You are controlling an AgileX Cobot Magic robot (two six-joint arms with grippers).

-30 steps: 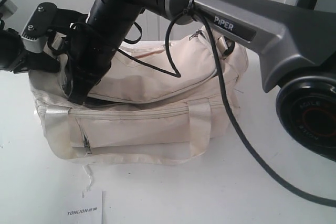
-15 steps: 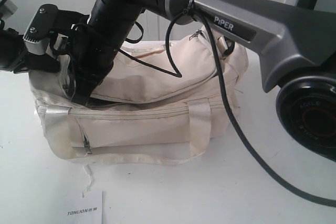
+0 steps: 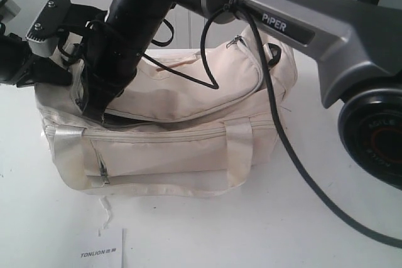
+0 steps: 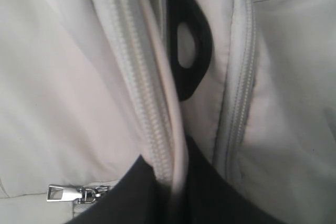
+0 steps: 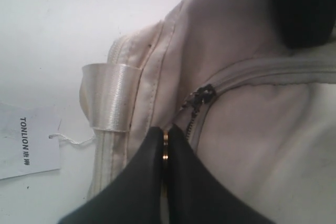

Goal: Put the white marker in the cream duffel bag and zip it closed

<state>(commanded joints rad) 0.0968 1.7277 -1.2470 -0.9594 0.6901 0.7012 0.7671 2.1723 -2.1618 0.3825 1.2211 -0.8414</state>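
The cream duffel bag [image 3: 188, 149] lies on the white table, its curved top zipper running along the upper flap. My right gripper [image 3: 100, 116] has reached across to the bag's left end. In the right wrist view it [image 5: 166, 148] is shut on a thin brass-coloured zipper pull, just below the slider [image 5: 202, 96]. My left gripper [image 3: 58, 76] is at the same end of the bag. There it [image 4: 176, 182] is shut on the bag's piped zipper edge [image 4: 157, 108], near a black end ring [image 4: 189, 51]. The white marker shows in no view.
A white TONLION card [image 3: 103, 249] lies on the table in front of the bag, attached by a thin string. The right arm's black cable [image 3: 282, 142] hangs over the bag's right half. A pale webbing handle [image 5: 109, 103] and a second silver zipper pull [image 4: 63, 193] are close by.
The right arm has shifted slightly up and to the right with its gripper still at the bag's left end. The left arm has barely moved.
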